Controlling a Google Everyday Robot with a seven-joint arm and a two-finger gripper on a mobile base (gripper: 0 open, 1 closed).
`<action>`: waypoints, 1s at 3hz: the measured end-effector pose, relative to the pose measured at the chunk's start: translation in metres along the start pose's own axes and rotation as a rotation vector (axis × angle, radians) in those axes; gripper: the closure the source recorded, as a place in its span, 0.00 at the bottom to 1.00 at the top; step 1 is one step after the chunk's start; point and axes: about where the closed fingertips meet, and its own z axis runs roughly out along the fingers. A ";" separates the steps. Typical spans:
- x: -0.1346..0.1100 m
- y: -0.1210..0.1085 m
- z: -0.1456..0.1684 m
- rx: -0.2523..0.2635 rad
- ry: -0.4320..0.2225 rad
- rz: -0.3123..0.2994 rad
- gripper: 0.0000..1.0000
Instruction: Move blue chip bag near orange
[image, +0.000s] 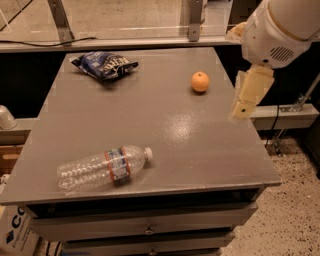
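Observation:
The blue chip bag lies crumpled at the far left of the grey table, dark blue with white lettering. The orange sits at the far right of the table, well apart from the bag. My gripper hangs from the white arm over the table's right edge, a little right of and nearer than the orange, above the surface. It holds nothing that I can see.
A clear plastic water bottle lies on its side at the near left of the table. Drawers run below the front edge. A metal railing post and a glass panel stand behind the table.

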 end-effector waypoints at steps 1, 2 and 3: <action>-0.025 -0.015 0.021 -0.005 -0.089 -0.011 0.00; -0.052 -0.031 0.039 -0.005 -0.168 -0.019 0.00; -0.083 -0.046 0.055 -0.001 -0.241 -0.015 0.00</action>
